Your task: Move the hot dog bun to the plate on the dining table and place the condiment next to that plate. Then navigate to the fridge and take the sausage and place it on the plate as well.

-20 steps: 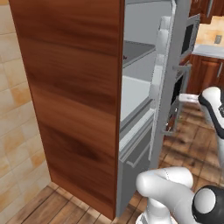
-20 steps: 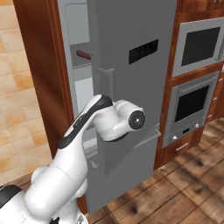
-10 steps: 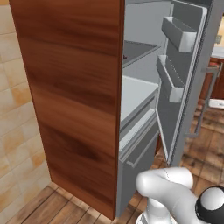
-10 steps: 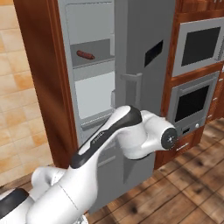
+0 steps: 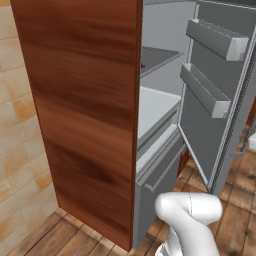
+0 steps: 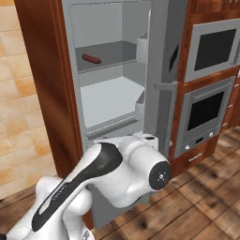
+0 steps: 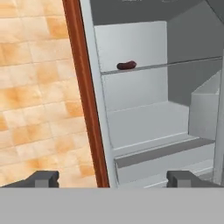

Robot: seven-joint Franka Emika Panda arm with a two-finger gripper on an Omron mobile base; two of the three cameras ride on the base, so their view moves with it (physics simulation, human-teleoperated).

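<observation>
sausage (image 6: 92, 59): upper left of right base view, flat on upper fridge shelf, long axis along shelf, left-right
fridge (image 6: 115, 98): door open
jaws (image 7: 113, 178): released, spread wide, holding nothing

The white arm bends sharply at a dark-jointed elbow low in the right base view, its forearm folding back toward the base, and a white rounded link rises at the bottom of the left base view. In the hand view the pincer (image 7: 113, 178) stands with its two dark fingertips (image 7: 43, 178) wide apart, nothing between them, the hand held roughly level.
</observation>
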